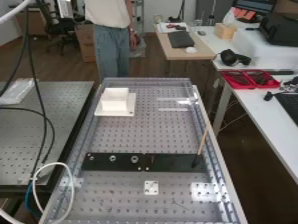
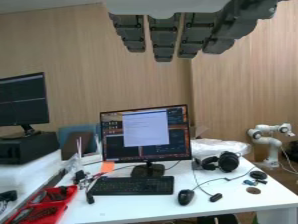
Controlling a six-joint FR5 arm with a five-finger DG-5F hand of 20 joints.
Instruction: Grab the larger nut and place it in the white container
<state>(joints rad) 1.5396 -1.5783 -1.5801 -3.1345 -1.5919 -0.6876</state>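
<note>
On the black bar (image 1: 169, 162) low in the high view, the larger nut (image 1: 113, 158) stands between the smaller nut (image 1: 92, 158) and the bearing (image 1: 134, 159). Farther up the bench, at its left, the white container (image 1: 115, 101) sits on a white base plate. In the wrist view my hand (image 2: 165, 37) is held level with straight, spread fingers and holds nothing; a desk with a monitor is behind it, away from the bar and the container.
A thin wooden stick (image 1: 202, 142) with a dark end leans at the bar's right part. A small white plate (image 1: 151, 188) lies below the bar. Cables (image 1: 40, 115) hang at the left, and a white hose (image 1: 70, 187) loops over the bench's near left edge.
</note>
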